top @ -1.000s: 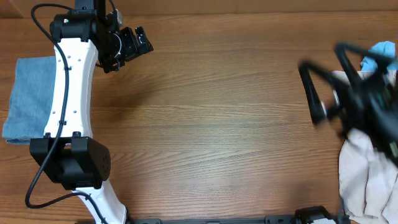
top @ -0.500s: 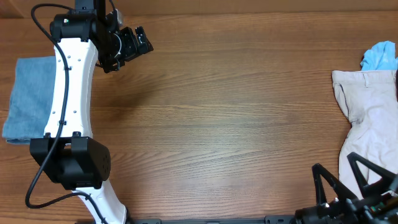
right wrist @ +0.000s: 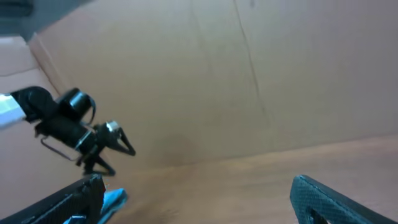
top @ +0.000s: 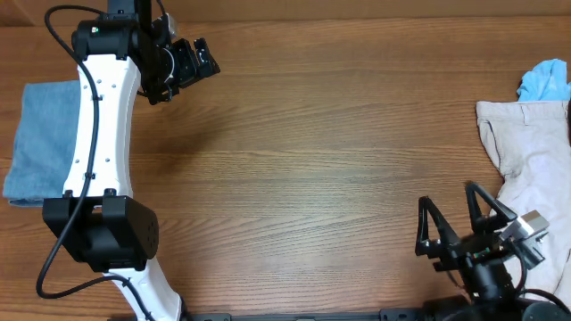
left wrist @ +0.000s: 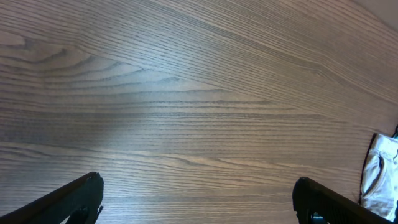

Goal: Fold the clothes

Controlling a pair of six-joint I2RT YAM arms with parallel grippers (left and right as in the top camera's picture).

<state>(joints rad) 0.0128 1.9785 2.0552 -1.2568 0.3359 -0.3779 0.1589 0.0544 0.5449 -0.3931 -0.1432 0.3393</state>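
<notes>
The light blue denim jeans [top: 37,143] lie folded at the table's left edge, partly hidden by my white left arm. Cream trousers [top: 533,165] lie crumpled at the right edge and also show in the left wrist view [left wrist: 380,177]. My left gripper [top: 191,61] hovers open over bare wood at the back left, its fingers far apart with nothing between them [left wrist: 199,202]. High above the table at the front right, beside the cream trousers, my right gripper [top: 446,212] stands open and empty [right wrist: 202,199].
A bright light blue cloth [top: 544,80] lies at the back right corner above the cream trousers. The left arm's base [top: 103,232] stands at the front left. A cardboard wall [right wrist: 249,74] rises behind the wooden table [top: 303,160].
My right arm has swung from over the cream trousers at the back right down to the front right edge, still open. The left arm and the clothes have not moved.
</notes>
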